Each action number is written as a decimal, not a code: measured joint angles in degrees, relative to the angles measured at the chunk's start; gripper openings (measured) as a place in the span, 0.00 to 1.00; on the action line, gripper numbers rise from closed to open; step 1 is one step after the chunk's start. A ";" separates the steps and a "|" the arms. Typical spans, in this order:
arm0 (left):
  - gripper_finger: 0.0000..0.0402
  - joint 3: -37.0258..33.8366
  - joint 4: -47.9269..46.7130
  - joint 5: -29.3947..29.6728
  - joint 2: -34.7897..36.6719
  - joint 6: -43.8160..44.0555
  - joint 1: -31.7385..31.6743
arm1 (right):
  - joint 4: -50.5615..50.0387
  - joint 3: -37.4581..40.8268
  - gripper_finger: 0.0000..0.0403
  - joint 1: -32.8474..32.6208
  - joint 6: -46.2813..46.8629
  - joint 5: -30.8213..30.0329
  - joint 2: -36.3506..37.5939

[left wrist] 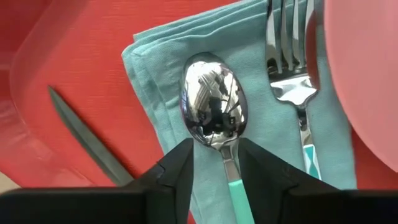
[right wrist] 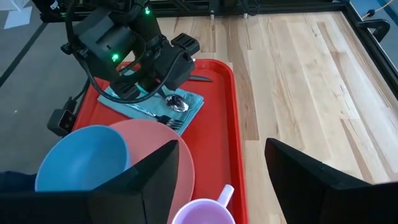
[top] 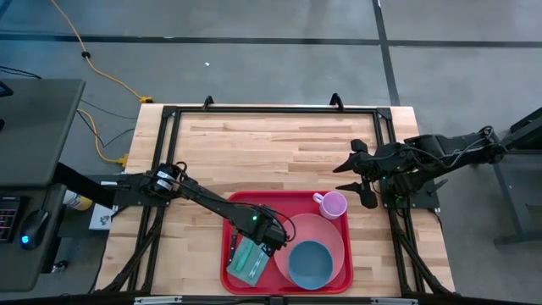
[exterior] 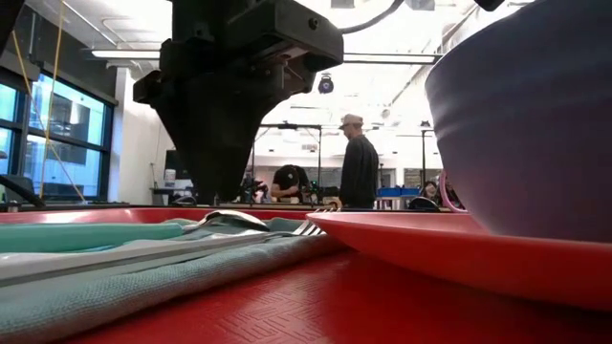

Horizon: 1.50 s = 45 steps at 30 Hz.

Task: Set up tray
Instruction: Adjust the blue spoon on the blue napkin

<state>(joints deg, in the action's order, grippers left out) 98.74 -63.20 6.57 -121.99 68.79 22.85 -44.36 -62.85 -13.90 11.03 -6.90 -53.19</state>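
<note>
left end effector (left wrist: 215,163) astride spoon (left wrist: 213,106)

From my low camera the blue bowl (exterior: 535,115) was cut off at the right edge and the left arm's top ran out of frame. In the left wrist view I lost the spoon's (left wrist: 214,106) teal handle and the fork's (left wrist: 292,56) tines at the edges. The knife (left wrist: 87,140) disappeared behind a finger.

A dark end effector (exterior: 225,143) hangs over the teal napkin (exterior: 115,272) on the red tray (exterior: 316,311).
</note>
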 joint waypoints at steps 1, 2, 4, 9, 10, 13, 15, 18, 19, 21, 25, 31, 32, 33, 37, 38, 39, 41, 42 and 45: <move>0.40 0.00 0.04 0.00 0.00 -0.02 0.00 | 0.00 0.00 0.54 0.01 0.33 0.00 0.00; 0.41 0.00 0.03 0.01 0.00 -0.02 0.00 | 0.00 -0.01 0.54 0.00 0.46 0.01 0.00; 0.42 0.00 0.11 0.02 0.00 -0.16 0.02 | 0.00 -0.02 0.54 0.01 0.50 0.00 0.00; 0.44 0.02 1.36 -0.57 -1.70 -0.72 0.02 | 0.02 -0.02 0.54 0.00 0.51 0.01 0.00; 0.44 -0.02 1.66 -1.45 -2.46 -0.76 0.02 | 0.00 -0.02 0.54 0.01 0.53 0.00 0.00; 0.45 0.01 3.73 -3.45 -3.83 -0.66 0.02 | 0.02 -0.02 0.54 0.00 0.68 0.01 0.00; 0.44 0.04 3.62 -3.67 -3.98 0.64 0.01 | 0.02 -0.03 0.54 0.01 0.83 0.02 0.00; 0.42 0.11 3.08 -3.15 -4.01 1.31 0.02 | 0.09 -0.04 0.54 0.01 0.79 -0.02 0.00; 0.41 0.11 2.70 -3.17 -3.93 1.31 -0.07 | 0.16 -0.05 0.54 0.01 0.77 -0.04 0.00; 0.38 0.09 2.18 -3.21 -3.89 1.26 -0.13 | 0.21 -0.07 0.54 0.01 0.77 -0.04 0.00; 0.29 0.04 2.20 -4.12 -3.85 1.04 -0.11 | 0.28 -0.07 0.54 0.00 0.74 -0.09 0.00; 0.11 0.04 2.73 -4.31 -3.85 0.61 -0.09 | 0.46 -0.07 0.53 -0.01 0.72 -0.13 0.00; 0.09 0.04 2.96 -4.31 -3.83 0.62 -0.09 | 0.48 -0.07 0.52 -0.01 0.72 -0.13 0.00; 0.07 0.04 3.14 -4.31 -3.82 0.64 -0.09 | 0.48 -0.07 0.52 0.01 0.71 -0.13 0.00; 0.07 1.39 1.28 -4.20 -3.82 0.42 -0.09 | 0.48 -0.07 0.52 -0.01 0.50 -0.13 0.00; 0.08 1.91 0.31 -4.12 -3.82 0.41 -0.11 | 0.48 -0.07 0.52 0.01 0.50 -0.15 0.00; 0.10 2.38 -0.67 -4.09 -3.82 0.39 -0.38 | 0.48 -0.07 0.52 -0.01 0.50 -0.15 0.00; 0.17 3.12 -2.68 -4.13 -3.82 0.37 -0.44 | 0.48 -0.07 0.52 0.01 0.47 -0.15 0.00; 0.21 3.57 -3.77 -4.12 -3.82 0.36 -0.59 | 0.48 -0.07 0.52 0.01 0.46 -0.14 0.00; 0.29 4.29 -5.03 -4.34 -3.82 0.35 -0.74 | 0.48 -0.07 0.52 0.01 0.46 -0.04 0.00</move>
<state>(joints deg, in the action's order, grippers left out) 103.03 -68.23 2.23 -125.82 69.14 22.11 -43.88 -62.92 -13.89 11.49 -6.94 -53.19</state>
